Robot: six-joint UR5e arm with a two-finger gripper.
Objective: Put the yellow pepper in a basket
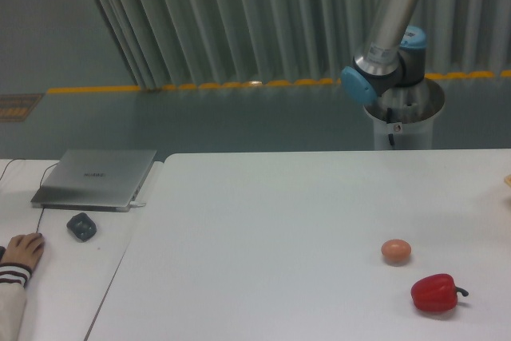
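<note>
The arm (393, 25) rises out of frame, its gripper unseen. A red bell pepper (434, 293) sits near right, an orange-brown ball (396, 251) beside it.

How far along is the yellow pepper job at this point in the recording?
Nothing can be confirmed as done: no yellow pepper or basket is in view. On the white table lie only a red bell pepper and a small orange-brown ball. Nothing can be confirmed as in hand either: the silver-and-blue robot arm stands behind the table, its gripper out of frame. Picking and placing cannot be judged.
</note>
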